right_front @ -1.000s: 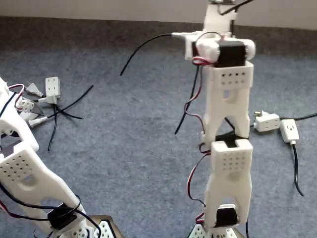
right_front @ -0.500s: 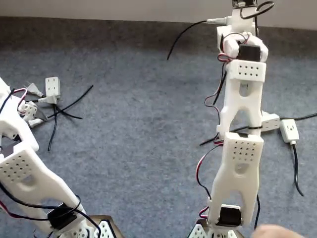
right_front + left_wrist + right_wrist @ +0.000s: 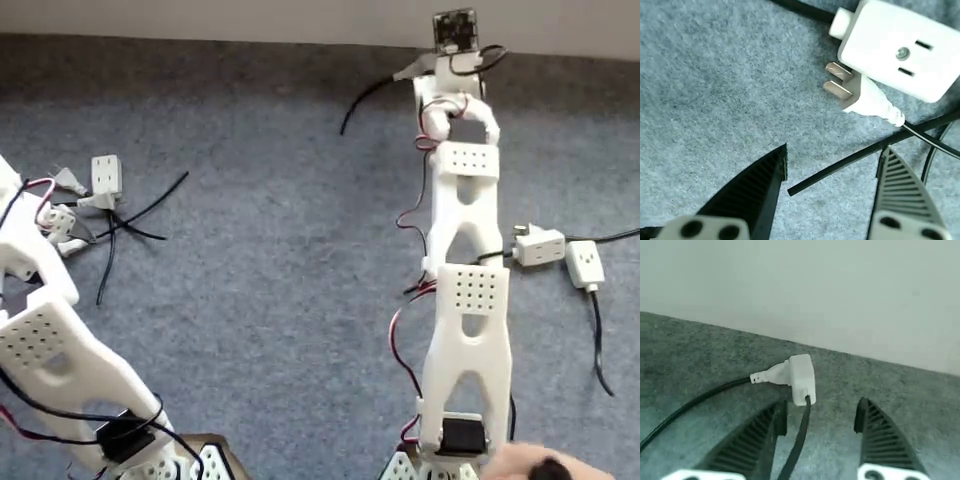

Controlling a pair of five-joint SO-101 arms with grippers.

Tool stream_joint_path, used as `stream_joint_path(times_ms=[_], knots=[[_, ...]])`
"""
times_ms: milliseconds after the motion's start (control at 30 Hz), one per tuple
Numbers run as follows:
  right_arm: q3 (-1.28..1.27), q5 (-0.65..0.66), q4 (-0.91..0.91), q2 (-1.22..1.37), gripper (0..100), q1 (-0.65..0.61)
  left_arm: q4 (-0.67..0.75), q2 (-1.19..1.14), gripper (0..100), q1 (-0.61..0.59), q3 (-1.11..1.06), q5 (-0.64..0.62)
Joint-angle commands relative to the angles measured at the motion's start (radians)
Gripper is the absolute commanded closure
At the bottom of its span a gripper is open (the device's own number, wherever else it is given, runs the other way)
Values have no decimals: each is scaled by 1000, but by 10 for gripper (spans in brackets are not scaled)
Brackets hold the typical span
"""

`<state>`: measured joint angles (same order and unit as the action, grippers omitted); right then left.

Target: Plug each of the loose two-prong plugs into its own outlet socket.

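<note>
My left gripper (image 3: 836,150) is open just above the carpet. A black cord end (image 3: 840,167) lies between its fingers. Just beyond it a white two-prong plug (image 3: 860,95) lies with its prongs beside a white outlet socket (image 3: 900,47). My right arm (image 3: 465,300) is stretched out to the far wall. There my right gripper (image 3: 822,402) is open, with a white plug (image 3: 799,372) on a black cord just past its fingertips. That plug (image 3: 405,72) lies by the carpet's far edge. Two more white outlet blocks (image 3: 540,245) (image 3: 585,262) sit at the right.
The left arm (image 3: 50,350) rises from the lower left corner. Near it lie an outlet block (image 3: 105,172), small plugs (image 3: 70,180) and tangled black cords (image 3: 130,220). A pale wall (image 3: 800,285) borders the carpet at the back.
The right arm has straightened and swung out toward the far wall. The white plug and its black cord shifted right with it. The left arm stayed still.
</note>
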<state>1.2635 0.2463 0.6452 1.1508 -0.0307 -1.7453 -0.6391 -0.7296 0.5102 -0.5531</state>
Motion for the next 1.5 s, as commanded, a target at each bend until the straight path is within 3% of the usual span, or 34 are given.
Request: stream_joint_path(times_ms=[0, 100, 233, 433, 533, 633, 767, 1000, 1233, 1467], knots=[[194, 25, 140, -35, 775, 4, -15, 108, 708, 41, 19, -2], [363, 155, 366, -35, 775, 4, -17, 183, 708, 85, 1, -2], [538, 204, 611, -77, 775, 62, -17, 305, 708, 194, -105, -2], [371, 307, 756, -303, 775, 262, -8, 423, 708, 404, -300, -5], [286, 423, 828, -381, 775, 343, -5, 423, 707, 489, -369, -95], [214, 512, 937, -424, 775, 409, 48, 423, 706, 503, -433, -150], [151, 534, 1125, -429, 775, 493, 157, 423, 708, 503, -556, -153], [-58, 618, 1115, -407, 775, 615, 284, 423, 708, 506, -700, -149], [-271, 713, 1115, -387, 775, 645, 451, 423, 708, 506, -799, -149], [-417, 792, 1099, -380, 775, 647, 459, 423, 708, 504, -800, -149]])
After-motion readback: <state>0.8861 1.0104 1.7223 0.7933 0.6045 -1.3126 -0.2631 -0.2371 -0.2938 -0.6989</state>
